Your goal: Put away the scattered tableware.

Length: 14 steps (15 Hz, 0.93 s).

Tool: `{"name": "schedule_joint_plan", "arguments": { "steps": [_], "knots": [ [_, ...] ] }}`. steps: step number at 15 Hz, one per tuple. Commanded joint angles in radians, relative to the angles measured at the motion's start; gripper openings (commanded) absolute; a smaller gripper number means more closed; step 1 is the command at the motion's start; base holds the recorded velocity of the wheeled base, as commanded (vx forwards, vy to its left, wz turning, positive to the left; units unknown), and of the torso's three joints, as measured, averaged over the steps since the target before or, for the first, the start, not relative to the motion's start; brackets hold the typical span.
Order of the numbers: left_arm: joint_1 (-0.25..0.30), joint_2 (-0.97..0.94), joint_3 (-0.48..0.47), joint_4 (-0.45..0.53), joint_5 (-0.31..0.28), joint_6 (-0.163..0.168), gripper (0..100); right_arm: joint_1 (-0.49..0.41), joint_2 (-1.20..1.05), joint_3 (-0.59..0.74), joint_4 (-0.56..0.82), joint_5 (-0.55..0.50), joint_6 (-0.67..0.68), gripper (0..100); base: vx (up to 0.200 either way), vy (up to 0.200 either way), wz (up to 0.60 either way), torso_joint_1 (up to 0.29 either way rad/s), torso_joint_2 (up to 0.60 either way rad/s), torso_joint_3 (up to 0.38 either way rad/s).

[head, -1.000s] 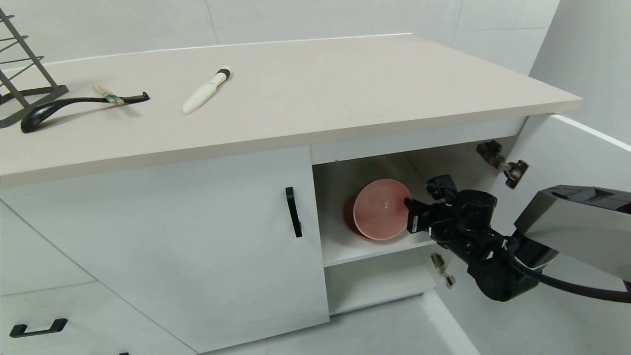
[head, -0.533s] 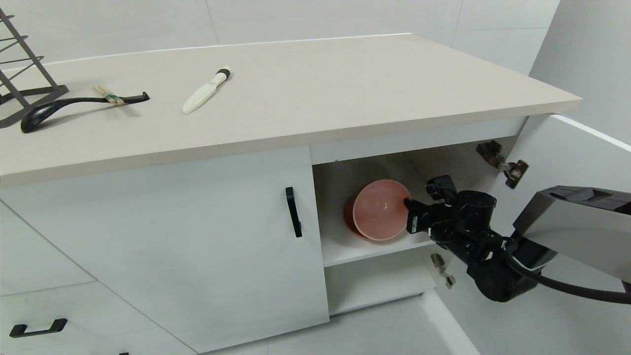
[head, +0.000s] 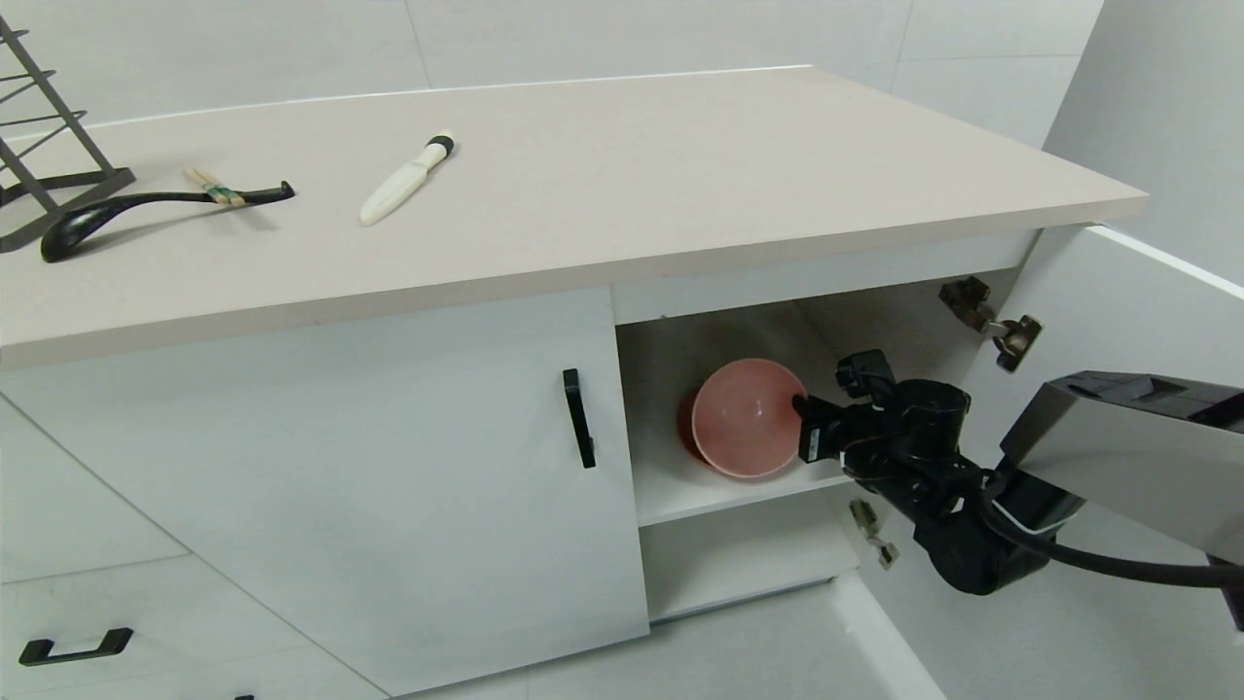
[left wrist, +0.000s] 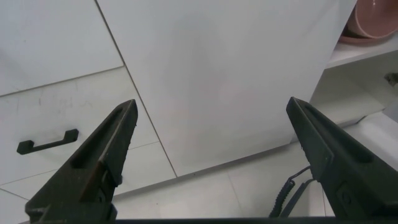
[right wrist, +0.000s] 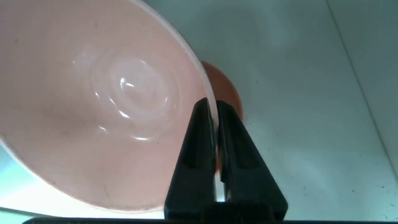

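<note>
A pale pink round plastic bowl (head: 746,420) stands tilted on edge inside the open white cabinet (head: 671,340), low over its upper shelf (head: 719,494), with the right gripper (head: 805,406) clamped on its rim. A darker red dish (head: 686,428) sits just behind it. Released at this tilt, the bowl could roll off the shelf's front edge. Pushed deeper, it may knock the red dish. The left gripper (left wrist: 211,106), jaws spread wide, faces the closed cabinet door (left wrist: 236,74). A black ladle (head: 146,206) and a cream-coloured knife (head: 403,181) wait on the beige countertop (head: 680,165).
</note>
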Motion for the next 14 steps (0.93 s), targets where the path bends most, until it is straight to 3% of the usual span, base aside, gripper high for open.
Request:
{"name": "schedule_joint_plan", "arguments": {
  "steps": [1, 4, 8, 11, 14],
  "knots": [
    [0.0, 0.001, 0.0, 0.0, 0.0, 0.0, 100, 0.002, -0.001, 0.0, 0.0, -0.004, 0.0, 100, 0.0, 0.0, 0.0, 0.0, 0.0, 0.0],
    [0.0, 0.001, 0.0, 0.0, 0.0, 0.0, 100, 0.016, -0.032, 0.031, -0.02, -0.019, -0.003, 100, 0.0, 0.0, 0.0, 0.0, 0.0, 0.0],
    [0.0, 0.001, 0.0, 0.0, 0.0, 0.0, 100, 0.092, -0.215, 0.198, -0.052, -0.022, -0.014, 100, 0.0, 0.0, 0.0, 0.0, 0.0, 0.0],
    [0.0, 0.001, 0.0, 0.0, 0.0, 0.0, 100, 0.126, -0.344, 0.436, -0.216, -0.028, -0.094, 100, 0.0, 0.0, 0.0, 0.0, 0.0, 0.0],
    [0.0, 0.001, 0.0, 0.0, 0.0, 0.0, 100, 0.14, -0.592, 0.762, -0.227, -0.025, -0.118, 100, 0.0, 0.0, 0.0, 0.0, 0.0, 0.0]
  ]
}}
